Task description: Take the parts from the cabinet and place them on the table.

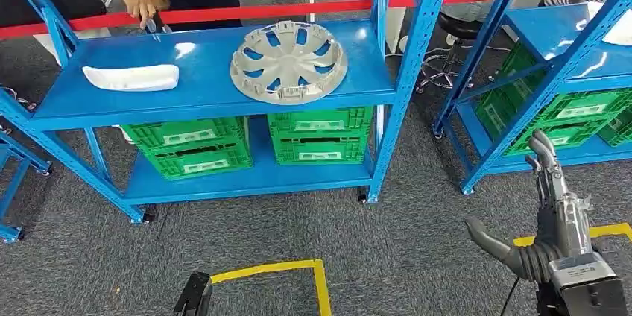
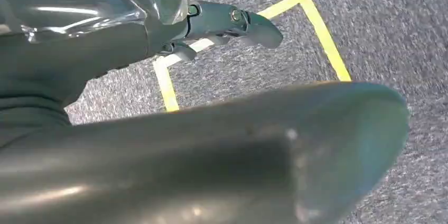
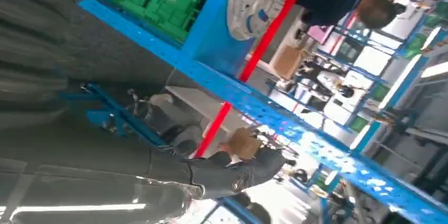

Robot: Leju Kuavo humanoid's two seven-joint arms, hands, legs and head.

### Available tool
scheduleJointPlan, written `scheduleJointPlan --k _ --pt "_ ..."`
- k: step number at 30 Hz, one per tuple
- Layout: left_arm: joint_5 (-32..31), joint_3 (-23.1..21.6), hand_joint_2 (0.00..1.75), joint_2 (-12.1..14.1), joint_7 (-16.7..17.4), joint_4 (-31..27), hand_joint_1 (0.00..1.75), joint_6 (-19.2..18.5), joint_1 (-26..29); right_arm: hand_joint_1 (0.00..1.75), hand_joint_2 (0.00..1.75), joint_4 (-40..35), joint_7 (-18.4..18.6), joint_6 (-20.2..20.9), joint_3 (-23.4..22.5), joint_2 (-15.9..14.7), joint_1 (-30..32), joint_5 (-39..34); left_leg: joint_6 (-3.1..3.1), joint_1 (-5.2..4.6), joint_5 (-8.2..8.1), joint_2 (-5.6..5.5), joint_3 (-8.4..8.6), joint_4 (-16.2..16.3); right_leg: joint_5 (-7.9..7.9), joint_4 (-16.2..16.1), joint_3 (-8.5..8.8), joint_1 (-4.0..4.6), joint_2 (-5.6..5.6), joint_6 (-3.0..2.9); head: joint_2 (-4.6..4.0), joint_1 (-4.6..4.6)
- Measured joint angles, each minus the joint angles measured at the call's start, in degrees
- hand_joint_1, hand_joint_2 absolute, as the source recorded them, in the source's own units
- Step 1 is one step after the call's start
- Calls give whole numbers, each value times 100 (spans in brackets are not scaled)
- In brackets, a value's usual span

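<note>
Grey hubcap [image 1: 288, 61] lies at the shelf's [image 1: 209, 81] right end, white part [image 1: 131, 77] near its left. Right hand [image 1: 548, 182] raised, fingers spread, empty; left hand [image 2: 158, 28] fingers extended, holding nothing.

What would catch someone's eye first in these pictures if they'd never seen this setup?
Probably the grey wheel cover lying flat on the top shelf of the blue rack, with a white curved part to its left. Below sit green crates, and the robot's right hand is raised in front, holding nothing.
</note>
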Motion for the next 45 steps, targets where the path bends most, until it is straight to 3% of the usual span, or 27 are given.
scheduleJointPlan --k 1,4,8,9,11,13,14,15,16,17,18,20,23,25,26,28,30,31,32,34,36,38,39,41,43,44,45 --pt "0 0 0 0 0 -9 0 0 7 0 175 -2 0 0 -2 7 10 0 -35 3 -2 16 44 49 9 -10 -34 -5 25 -70 0 -11" --pt "-2 4 0 13 -2 -26 0 2 2 0 175 -2 -2 2 0 13 -7 0 -117 45 -112 42 0 261 -48 -25 159 -43 52 -183 0 -7" --pt "-20 4 0 24 2 -28 0 22 12 0 175 -2 -2 30 2 24 -2 0 -243 134 -672 57 -1036 1785 -187 -20 268 -17 74 -217 0 -22" --pt "-33 4 0 24 9 -28 0 28 27 0 175 -2 0 35 2 24 0 0 -240 139 -607 63 -1165 1816 -230 -21 319 -9 90 -210 0 -22" --pt "-44 4 0 28 9 -28 0 33 35 0 175 -2 -2 42 2 26 -1 0 -183 131 -51 63 -1027 1177 -324 -25 464 16 98 -197 0 -24" --pt "-44 7 0 44 11 -28 0 35 35 0 175 -2 -2 44 2 26 -1 0 -2 70 592 76 -725 271 -415 -55 524 14 95 -189 0 -20" --pt "-44 7 0 77 15 -28 0 35 35 0 175 7 0 46 4 35 -4 0 51 16 387 99 -732 328 -439 -68 623 54 101 -154 0 38" --pt "-44 7 0 79 22 -39 0 44 31 0 175 2 0 46 2 33 -2 0 104 -36 266 89 -711 220 -448 -112 616 -17 108 -111 0 13" --pt "-44 11 0 83 24 -55 0 48 44 0 175 2 0 46 2 37 4 0 149 -54 327 68 -682 147 -412 -142 694 -2 107 -68 0 2" --pt "-46 11 0 92 24 -57 0 48 47 0 175 2 -6 48 9 37 22 0 212 -69 395 61 -596 28 -293 -68 696 10 93 45 0 -11" --pt "-46 15 0 101 22 -59 0 48 57 0 175 0 -7 48 9 35 9 0 255 -34 461 32 -444 -58 -297 -65 763 18 90 49 0 -4" --pt "-50 17 0 83 24 -70 0 48 31 0 175 0 -9 46 2 26 -10 0 249 8 491 54 -241 -159 -524 302 598 14 76 20 0 9" --pt "-50 17 0 50 24 -72 0 39 20 0 175 2 -7 46 0 20 16 0 245 3 425 29 -228 -154 -974 1494 -229 15 77 -48 0 7" --pt "-50 15 0 41 24 -72 0 39 47 0 175 2 -7 46 0 17 18 0 219 4 366 20 -176 -147 -824 1458 -398 1 75 92 0 11" --pt "-50 15 0 37 24 -72 0 39 49 0 175 2 -7 46 0 17 18 0 195 7 324 5 -119 -142 -567 1038 -275 -10 72 190 0 18" --pt "-50 17 0 24 24 -72 0 39 43 0 175 2 -7 46 0 17 17 0 136 9 213 -6 -38 -94 11 10 92 -21 69 258 0 22" --pt "-59 18 0 26 26 -72 0 39 39 0 175 9 -2 48 0 15 22 2 63 -23 119 -17 -39 -38 -217 -68 106 30 38 -28 -2 18" --pt "-59 17 0 28 31 -74 0 39 40 0 175 2 -2 46 -4 15 38 2 16 -23 91 -7 -35 -39 -81 -90 148 36 57 -68 0 9" --pt "-61 15 0 28 31 -74 0 39 47 0 175 2 -2 46 -11 13 41 2 -5 -21 107 -5 -16 54 -45 -98 104 31 62 -111 0 9" --pt "-68 15 0 57 31 -74 0 39 37 0 175 -2 -2 48 -9 22 48 4 -55 0 18 3 -52 157 -60 -112 267 -21 78 -167 0 26" --pt "-77 15 0 39 31 -76 0 39 19 0 175 -11 -2 48 -7 26 39 4 -156 51 -212 30 -417 822 -100 -112 314 -28 69 -223 0 -11" --pt "-79 15 0 46 31 -77 0 39 30 0 175 -11 -2 48 -2 26 48 11 -217 115 -560 43 -994 1660 -153 -110 331 -25 78 -219 0 -15" --pt "-77 13 0 46 33 -76 0 39 38 0 175 -11 -2 50 -2 26 50 13 -236 142 -579 48 -1199 1855 -186 -110 361 -26 87 -209 0 -15" --pt "-79 13 0 46 35 -76 0 35 41 0 175 -11 -2 59 0 26 50 17 -244 170 -203 65 -1158 1488 -253 -110 453 -28 100 -184 0 -15" --pt "-79 13 0 48 37 -76 0 31 41 0 175 -11 -2 66 0 26 43 17 -199 166 494 70 -756 445 -341 -117 593 -27 97 -146 0 -17" --pt "-79 13 0 59 37 -74 0 31 41 0 175 -11 -2 66 0 26 41 17 -160 146 546 74 -644 179 -370 -122 620 -26 98 -128 0 -11" --pt "-79 13 0 61 39 -74 0 29 29 0 175 -11 -2 68 2 26 41 17 -121 104 204 89 -640 202 -401 -147 614 -3 105 -80 -2 -11"
